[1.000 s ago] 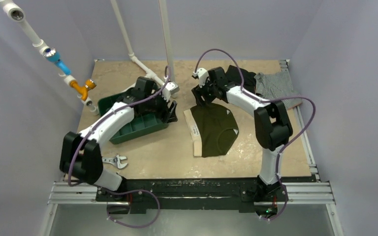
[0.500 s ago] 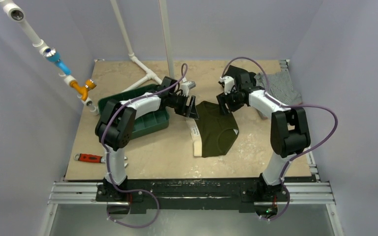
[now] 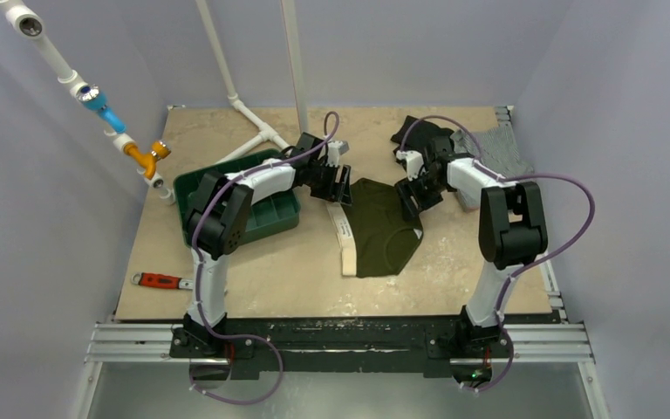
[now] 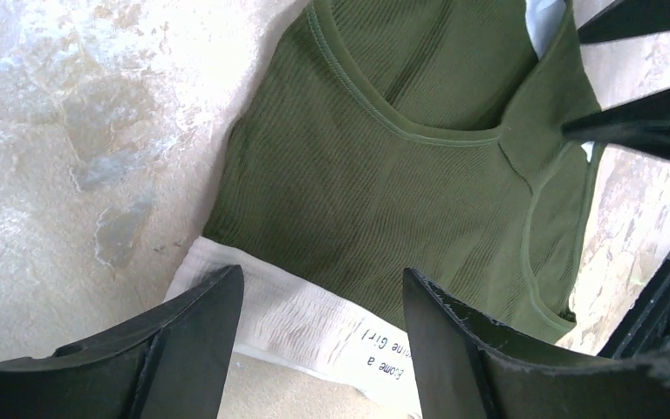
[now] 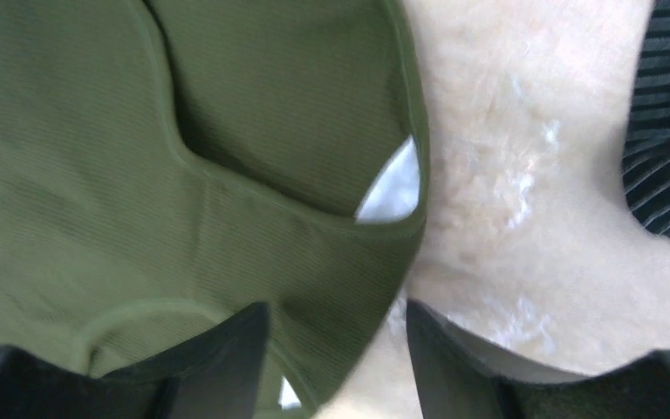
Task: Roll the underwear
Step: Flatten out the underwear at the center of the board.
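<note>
Seen from above, the underwear (image 3: 384, 229), olive green with a cream waistband (image 3: 344, 237) along its left edge, lay flat and unrolled near the middle of the table (image 3: 270, 275). The left claw (image 4: 318, 292) hung open over the far end of the waistband, holding nothing; its fingers cut off part of the small print there, of which only fragments could be read. The right claw (image 5: 336, 327) was open too, straddling the garment's right edge, one finger above cloth and one above bare table. Whether either claw's tips touched the fabric could not be told. Behind the right arm, a black garment (image 3: 419, 133) was mostly hidden, beside a grey striped garment (image 3: 499, 148). A green tray (image 3: 270, 218) sat partly under the left arm, and a red-handled wrench (image 3: 161, 280) lay well apart.
</note>
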You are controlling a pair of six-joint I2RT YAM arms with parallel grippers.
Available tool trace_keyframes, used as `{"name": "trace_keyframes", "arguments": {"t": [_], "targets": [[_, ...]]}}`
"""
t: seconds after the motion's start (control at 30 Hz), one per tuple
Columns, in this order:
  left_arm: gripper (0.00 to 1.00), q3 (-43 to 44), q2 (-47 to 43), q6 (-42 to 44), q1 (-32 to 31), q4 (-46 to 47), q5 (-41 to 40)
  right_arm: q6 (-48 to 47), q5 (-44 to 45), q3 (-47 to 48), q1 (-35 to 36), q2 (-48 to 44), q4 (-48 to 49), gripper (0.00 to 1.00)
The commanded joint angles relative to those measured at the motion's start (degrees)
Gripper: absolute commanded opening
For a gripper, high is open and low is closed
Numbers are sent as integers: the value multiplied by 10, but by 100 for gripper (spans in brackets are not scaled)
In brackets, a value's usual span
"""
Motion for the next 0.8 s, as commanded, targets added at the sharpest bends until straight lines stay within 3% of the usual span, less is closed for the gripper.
{"name": "trace_keyframes", "arguments": {"t": [0.0, 0.33, 0.6, 0.77], "targets": [[66, 20, -2, 13, 1, -26, -42, -22, 17, 16, -14, 28, -19, 59], [66, 14, -12, 35, 1, -40, -65, -40, 37, 17, -30, 5, -25, 58], [71, 9, -41, 57, -2, -40, -15, -98, -62, -29, -28, -115, -44, 58], [74, -23, -82, 94, -3, -45, -9, -138, -59, -86, -20, -170, -47, 58]]}}
